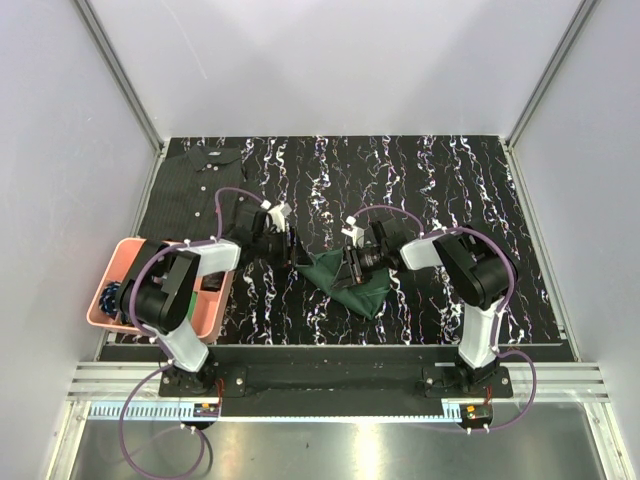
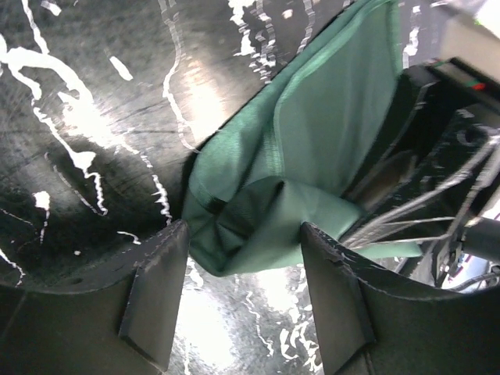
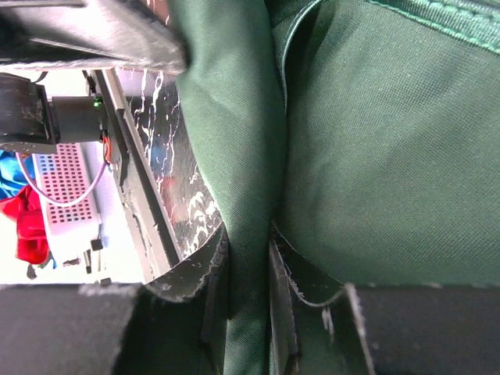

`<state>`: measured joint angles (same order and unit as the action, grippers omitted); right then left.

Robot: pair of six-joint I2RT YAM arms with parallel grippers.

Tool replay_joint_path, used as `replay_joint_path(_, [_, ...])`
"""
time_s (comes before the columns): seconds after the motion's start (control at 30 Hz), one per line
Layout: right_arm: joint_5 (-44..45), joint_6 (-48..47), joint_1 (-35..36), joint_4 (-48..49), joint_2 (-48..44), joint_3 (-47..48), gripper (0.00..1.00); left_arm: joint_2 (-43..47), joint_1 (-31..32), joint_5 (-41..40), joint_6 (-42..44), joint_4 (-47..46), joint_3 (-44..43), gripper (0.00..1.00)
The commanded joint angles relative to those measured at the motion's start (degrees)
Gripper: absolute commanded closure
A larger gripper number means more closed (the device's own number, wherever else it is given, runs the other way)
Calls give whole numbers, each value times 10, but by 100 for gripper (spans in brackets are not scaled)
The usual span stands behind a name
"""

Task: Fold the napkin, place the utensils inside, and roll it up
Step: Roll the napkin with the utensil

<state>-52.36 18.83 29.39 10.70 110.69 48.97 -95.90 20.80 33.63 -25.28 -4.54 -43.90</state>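
Note:
The dark green napkin lies bunched in a rough triangle on the black marbled table, between the two arms. My right gripper is shut on a raised fold of the napkin, and the cloth runs up between its fingers. My left gripper is at the napkin's left corner. Its jaws stand open, with a bunched corner of the napkin lying between the fingertips. The utensils are out of view.
A pink tray holding a blue item sits at the table's left edge beside the left arm. A dark pinstriped shirt lies at the back left. Grey walls enclose the table on three sides.

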Motion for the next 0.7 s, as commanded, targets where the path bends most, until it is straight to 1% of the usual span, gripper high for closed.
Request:
replay_joint_path(0.0, [22, -13, -3, -23, 27, -4, 71, -5, 7, -34, 20, -40, -8, 39])
replay_joint_path(0.07, [19, -13, -3, -23, 27, -3, 71, -5, 8, -44, 24, -44, -3, 39])
replay_joint_path(0.23, [16, -12, -3, -23, 35, 1, 71, -29, 19, -20, 15, -72, 2, 41])
replay_joint_path(0.33, [16, -11, -3, -23, 37, 2, 71, -35, 24, -15, 8, -91, 9, 53])
replay_joint_path(0.37, [16, -11, -3, -23, 38, 3, 71, -36, 25, -15, 6, -93, 9, 63])
replay_joint_path(0.47, [18, -10, -3, -24, 38, 5, 71, -39, 24, -16, 6, -91, 5, 76])
replay_joint_path(0.5, [22, -12, -4, -30, 37, 6, 71, -39, 24, -15, 8, -87, 2, 82])
replay_joint_path(0.57, [36, -14, -3, -43, 33, 14, 66, -39, 24, -14, 9, -80, -5, 90])
replay_joint_path(0.6, [42, -22, -3, -68, 26, 19, 63, -38, 24, -14, 10, -70, -8, 98])
replay_joint_path(0.63, [56, -26, -2, -81, 20, 25, 60, -33, 24, -12, 11, -64, -14, 100])
replay_joint_path(0.67, [66, -29, -3, -95, 13, 38, 53, -32, 25, -14, 13, -57, -16, 100])
